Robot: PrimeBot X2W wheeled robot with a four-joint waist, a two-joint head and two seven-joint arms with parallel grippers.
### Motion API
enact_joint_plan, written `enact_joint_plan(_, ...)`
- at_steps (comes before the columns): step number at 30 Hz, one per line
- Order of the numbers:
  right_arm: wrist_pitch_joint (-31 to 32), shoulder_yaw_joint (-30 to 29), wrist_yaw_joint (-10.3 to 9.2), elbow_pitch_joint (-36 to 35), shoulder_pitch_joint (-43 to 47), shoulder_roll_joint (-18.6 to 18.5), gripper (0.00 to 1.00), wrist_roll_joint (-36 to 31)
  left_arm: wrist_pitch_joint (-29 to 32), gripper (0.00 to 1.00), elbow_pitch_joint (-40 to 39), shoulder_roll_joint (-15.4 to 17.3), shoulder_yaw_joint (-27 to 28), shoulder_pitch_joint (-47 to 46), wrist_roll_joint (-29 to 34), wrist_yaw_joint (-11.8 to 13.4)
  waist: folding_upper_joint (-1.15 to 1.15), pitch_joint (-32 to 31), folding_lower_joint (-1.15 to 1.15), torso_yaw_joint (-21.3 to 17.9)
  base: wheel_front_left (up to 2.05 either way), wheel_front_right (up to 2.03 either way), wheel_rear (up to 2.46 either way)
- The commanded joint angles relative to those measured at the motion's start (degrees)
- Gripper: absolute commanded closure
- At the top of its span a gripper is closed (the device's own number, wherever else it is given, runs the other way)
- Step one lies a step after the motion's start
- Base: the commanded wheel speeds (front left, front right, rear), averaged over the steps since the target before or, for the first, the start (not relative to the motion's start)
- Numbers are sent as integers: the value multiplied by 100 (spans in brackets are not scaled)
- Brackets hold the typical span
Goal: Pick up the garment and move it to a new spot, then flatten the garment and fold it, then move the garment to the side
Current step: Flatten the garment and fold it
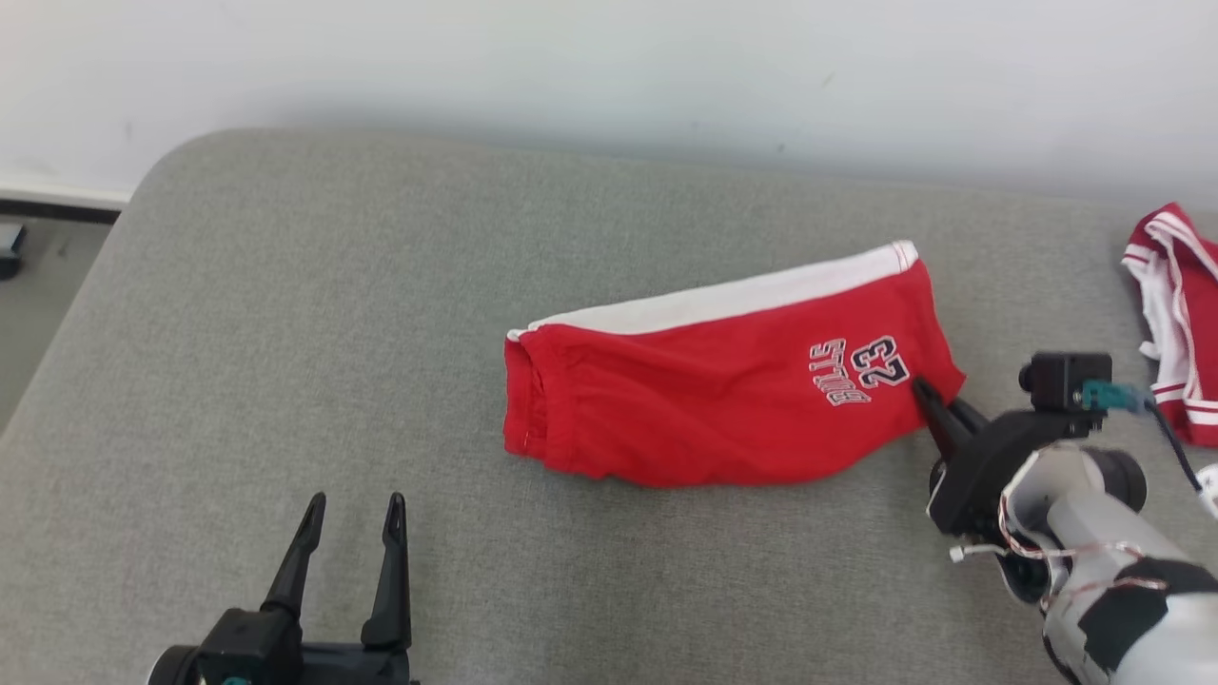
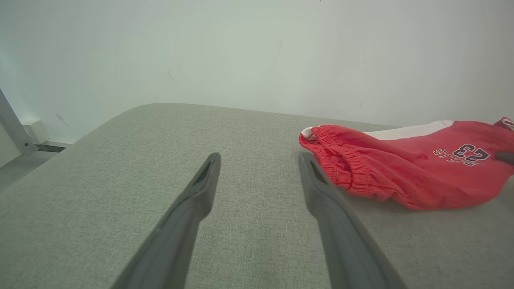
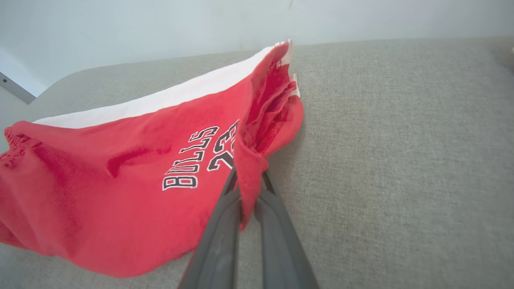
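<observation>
The garment [image 1: 704, 400] is red with a white side panel and dark "BULLS 23" lettering, and it lies folded on the grey cushion [image 1: 381, 285]. My right gripper [image 1: 925, 390] is shut on the garment's right-hand corner. In the right wrist view a fold of the garment [image 3: 120, 188] is pinched between the fingers [image 3: 217, 233], and my right gripper [image 3: 247, 180] has the corner lifted slightly. My left gripper [image 1: 352, 509] stands open at the lower left, apart from the cloth. From the left wrist, my left gripper [image 2: 259, 160] is empty over bare cushion, with the garment [image 2: 405, 168] to its right.
A second red-and-white striped piece of clothing [image 1: 1175, 323] lies at the cushion's far right edge. A pale wall [image 1: 609, 67] runs behind the cushion. Floor and a dark baseboard [image 1: 57, 205] show past the rounded left corner.
</observation>
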Motion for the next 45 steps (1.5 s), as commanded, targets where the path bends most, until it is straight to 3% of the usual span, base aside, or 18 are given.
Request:
enact_joint_plan(1, -88, -20, -16, -184, 284, -79, 100, 118, -15, 0, 16, -8, 28, 126, 48, -13, 1, -229, 0, -173, 0, 0, 0)
enact_joint_plan(15, -191, -643, -16, -1320, 2088, -446, 100, 231, -15, 0, -2, -8, 68, 413, 104, -87, 1, -446, 0, -552, 0, 0, 0)
enact_joint_plan(16, -173, -726, -16, -1344, 2153, -461, 73, 161, -15, 0, 1, -9, 57, 413, 102, -91, 1, -445, 0, -566, 0, 0, 0)
enact_joint_plan(17, -169, -787, -16, -1363, 2211, -481, 16, 29, -15, 0, 17, -9, 48, 411, 101, -93, 1, -458, 0, -576, 0, 0, 0)
enact_joint_plan(18, -167, -851, -16, -1395, 2247, -462, 0, -69, -15, 0, 29, -8, 41, 408, 109, -97, 1, -464, 0, -582, 0, 0, 0)
enact_joint_plan(29, 335, -1658, -16, -1572, 1957, -212, 0, -1447, -15, 0, 6, -8, 96, 542, 57, -65, 1, -546, 0, -619, 0, 0, 0)
enact_joint_plan(37, 935, -2038, -16, -1064, 1525, 2, 0, -2179, -15, 0, 41, -8, 87, 500, 149, 43, 1, -523, 0, -434, 0, 0, 0)
enact_joint_plan(45, 1028, -2323, -16, -349, 1154, 58, 0, -2510, -15, 0, 62, -8, 63, 363, 123, 46, 1, -307, 0, -226, 0, 0, 0)
